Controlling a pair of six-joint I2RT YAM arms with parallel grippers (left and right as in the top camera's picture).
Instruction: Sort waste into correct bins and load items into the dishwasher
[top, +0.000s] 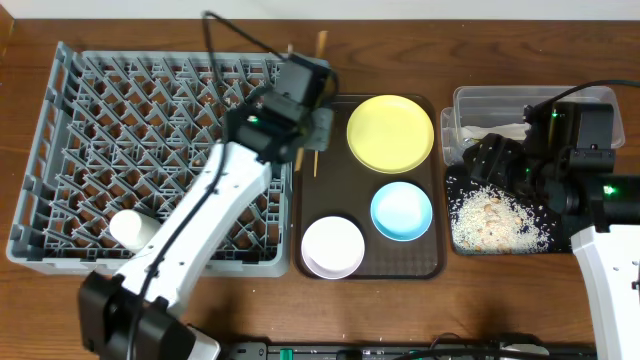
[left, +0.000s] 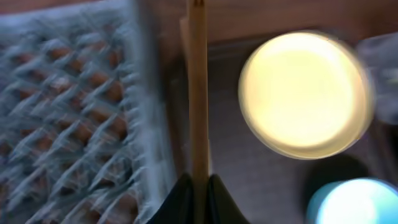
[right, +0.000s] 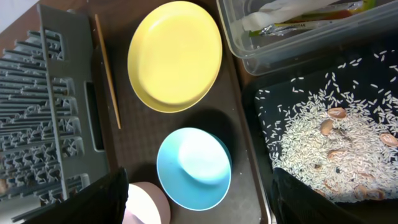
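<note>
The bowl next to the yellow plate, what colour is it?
The bowl is light blue, clearest in the right wrist view.

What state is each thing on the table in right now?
Left tool, shut on one chopstick.
Right tool, open and empty.
Yellow plate, empty, face up.
Blue bowl, empty, upright.
White dish, empty.
Clear tub, holding wrapper and tissue.
Black tray, scattered with rice.
Dish rack, one white cup inside.
</note>
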